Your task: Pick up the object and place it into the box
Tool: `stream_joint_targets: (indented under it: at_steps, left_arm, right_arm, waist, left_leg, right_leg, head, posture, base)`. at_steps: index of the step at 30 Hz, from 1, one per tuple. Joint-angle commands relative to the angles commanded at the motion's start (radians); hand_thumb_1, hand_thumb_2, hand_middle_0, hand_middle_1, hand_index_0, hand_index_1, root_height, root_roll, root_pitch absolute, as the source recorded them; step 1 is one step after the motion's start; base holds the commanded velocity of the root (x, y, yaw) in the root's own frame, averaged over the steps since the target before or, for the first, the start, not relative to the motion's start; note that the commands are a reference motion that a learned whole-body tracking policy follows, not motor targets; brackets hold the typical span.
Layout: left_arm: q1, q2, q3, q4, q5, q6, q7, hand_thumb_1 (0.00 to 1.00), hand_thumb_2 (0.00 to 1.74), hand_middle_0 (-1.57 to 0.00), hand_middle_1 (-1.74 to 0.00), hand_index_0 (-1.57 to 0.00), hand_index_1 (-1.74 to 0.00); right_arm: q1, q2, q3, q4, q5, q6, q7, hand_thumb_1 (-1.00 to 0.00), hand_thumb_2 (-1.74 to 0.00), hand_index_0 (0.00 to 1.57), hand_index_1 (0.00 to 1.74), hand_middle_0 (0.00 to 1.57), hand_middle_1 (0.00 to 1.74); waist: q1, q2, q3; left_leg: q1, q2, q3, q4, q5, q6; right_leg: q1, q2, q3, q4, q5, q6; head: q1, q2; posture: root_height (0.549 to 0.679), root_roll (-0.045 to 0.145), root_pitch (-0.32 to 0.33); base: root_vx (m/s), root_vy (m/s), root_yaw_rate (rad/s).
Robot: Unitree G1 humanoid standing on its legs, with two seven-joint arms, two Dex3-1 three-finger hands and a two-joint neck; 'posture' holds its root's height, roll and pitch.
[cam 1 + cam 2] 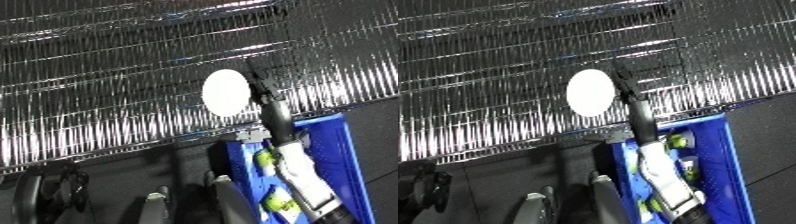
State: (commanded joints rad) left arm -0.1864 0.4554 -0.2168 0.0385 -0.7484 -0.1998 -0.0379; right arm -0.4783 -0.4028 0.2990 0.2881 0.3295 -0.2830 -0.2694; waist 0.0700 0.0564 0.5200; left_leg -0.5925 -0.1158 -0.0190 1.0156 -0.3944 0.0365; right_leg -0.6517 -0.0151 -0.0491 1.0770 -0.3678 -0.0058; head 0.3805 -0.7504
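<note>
A white round object hangs in front of the wire shelf, just above the blue bin's far left corner. My right hand is black and seen edge-on. It reaches up from the white forearm and lies against the object's right side, fingers closed on it. The forearm crosses over the blue bin, which stands at the lower right below the shelf's edge. My left hand seems to show at the bottom of both views.
Small items with yellow-green labels lie inside the bin beside my forearm. The metal shelf fills the upper part of the views. Dark, unclear shapes stand on the dark floor at the lower left.
</note>
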Motion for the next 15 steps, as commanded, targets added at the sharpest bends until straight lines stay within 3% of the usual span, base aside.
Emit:
stream_joint_targets:
  at_steps: [6,11,15]
  left_arm:
    - [-0.002,0.006,-0.005,-0.001,-0.008,0.003,-0.001,1.00,1.74,-1.57,-1.74,-1.57,-1.74]
    - [-0.010,0.014,-0.012,-0.006,-0.015,0.001,0.006,1.00,1.74,-1.57,-1.74,-1.57,-1.74]
    - [-0.011,0.017,-0.015,-0.002,-0.020,-0.006,0.004,1.00,1.74,-1.57,-1.74,-1.57,-1.74]
  right_arm:
    - [-0.031,-0.002,0.002,0.028,0.012,0.019,-0.009,-0.65,-1.13,1.02,1.13,1.02,1.13]
    - [-0.061,-0.007,0.005,0.044,0.021,0.019,-0.028,-0.90,-1.57,1.41,1.57,1.41,1.57]
    - [-0.074,-0.008,-0.001,0.055,0.025,0.011,-0.040,-0.90,-1.57,1.41,1.57,1.41,1.57]
  waist:
    - [0.005,0.003,0.000]
    - [0.007,0.006,0.000]
    - [0.008,0.007,0.000]
  left_leg:
    - [-0.008,-0.001,-0.002,0.013,-0.004,0.0027]
    - [-0.016,-0.002,-0.004,0.009,0.001,0.0041]
    - [-0.015,-0.001,-0.005,0.005,0.001,0.0031]
  right_leg:
    - [-0.007,0.0006,-0.004,0.010,-0.004,-0.0023]
    - [-0.015,0.0023,-0.006,0.011,-0.003,-0.0017]
    - [-0.010,0.0027,-0.005,0.006,-0.003,0.0001]
  head:
    - [0.010,0.058]
    - [0.015,0.090]
    - [0.022,0.126]
  posture:
    - [0.589,0.073,-0.013]
    - [0.588,0.072,-0.007]
    - [0.590,0.071,-0.007]
  base:
    - [-0.004,-0.010,0.028]
    - [-0.033,-0.010,0.015]
    - [-0.021,-0.009,-0.005]
